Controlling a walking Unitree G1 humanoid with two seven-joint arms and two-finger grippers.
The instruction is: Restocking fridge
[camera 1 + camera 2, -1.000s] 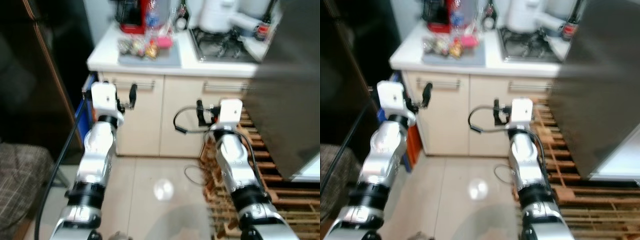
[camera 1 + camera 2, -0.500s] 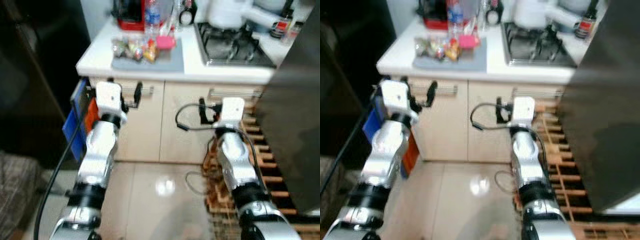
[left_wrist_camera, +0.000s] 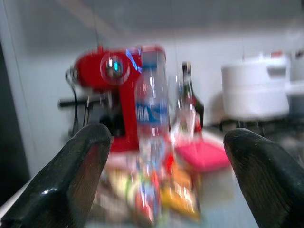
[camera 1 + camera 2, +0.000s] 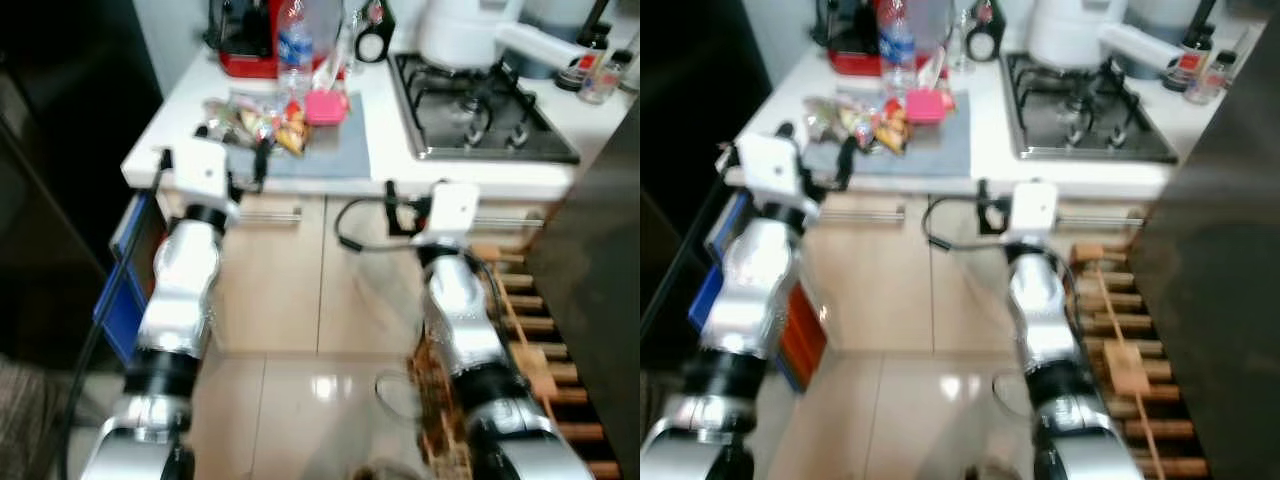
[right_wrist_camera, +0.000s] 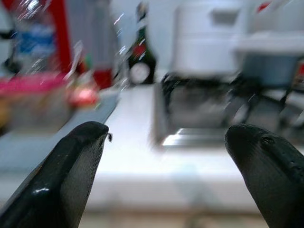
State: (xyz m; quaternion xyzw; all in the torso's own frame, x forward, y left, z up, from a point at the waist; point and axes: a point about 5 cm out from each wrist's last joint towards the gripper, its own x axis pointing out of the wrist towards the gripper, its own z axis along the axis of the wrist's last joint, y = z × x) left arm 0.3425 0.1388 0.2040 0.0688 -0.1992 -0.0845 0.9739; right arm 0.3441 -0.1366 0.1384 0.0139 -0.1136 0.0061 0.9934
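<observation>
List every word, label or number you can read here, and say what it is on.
None can be read.
Water bottle: blue and white label, lettering too blurred.
Snack packets: colourful print, too small and blurred.
Dark bottle by the stove: label too small.
Red coffee machine: no legible marking.

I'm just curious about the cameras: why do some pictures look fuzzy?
Both wrist views are smeared: the bottle and stove blur, while the near fingers stay sharper. The eye views are softly blurred, with glare on the floor.
</observation>
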